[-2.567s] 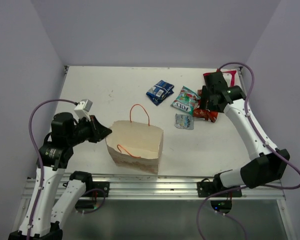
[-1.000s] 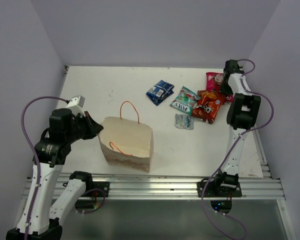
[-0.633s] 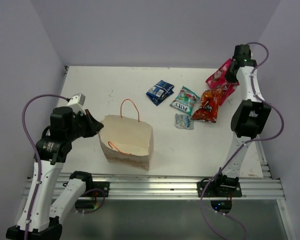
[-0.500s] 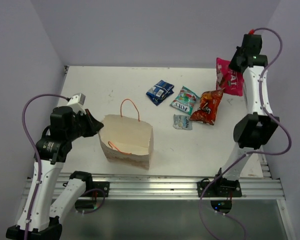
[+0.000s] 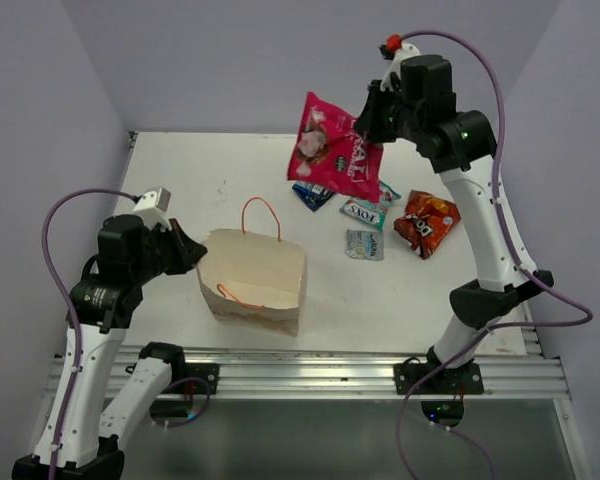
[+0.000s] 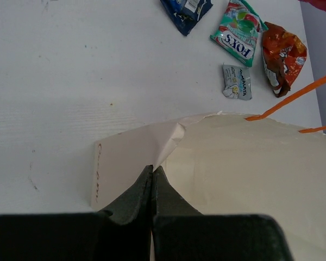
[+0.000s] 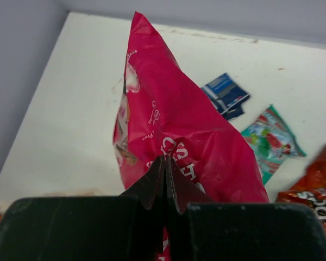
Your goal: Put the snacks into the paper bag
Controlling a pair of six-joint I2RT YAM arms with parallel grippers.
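Observation:
The cream paper bag [image 5: 258,280] stands open at the near left. My left gripper [image 5: 195,250] is shut on the bag's left rim, and the left wrist view shows its tips [image 6: 152,169] pinching a folded edge of the bag [image 6: 250,163]. High above the table's middle, my right gripper [image 5: 365,130] is shut on the large red-pink snack bag [image 5: 330,148], which hangs in the air; the right wrist view shows the gripper [image 7: 165,160] pinching its foil [image 7: 174,125]. On the table lie the blue packet [image 5: 310,193], green-white packet [image 5: 365,210], silvery-grey packet [image 5: 366,244] and orange-red packet [image 5: 426,222].
Purple walls close the table [image 5: 180,180] on the left, back and right. A metal rail [image 5: 310,368] runs along the near edge. The bag's orange cord handle [image 5: 261,215] stands up on its far side. The hanging red-pink bag partly covers the blue packet.
My right arm has lifted the red-pink bag from the far right corner and swung it left, high over the table's middle. The orange-red packet shifted slightly. The left arm and paper bag shifted slightly left.

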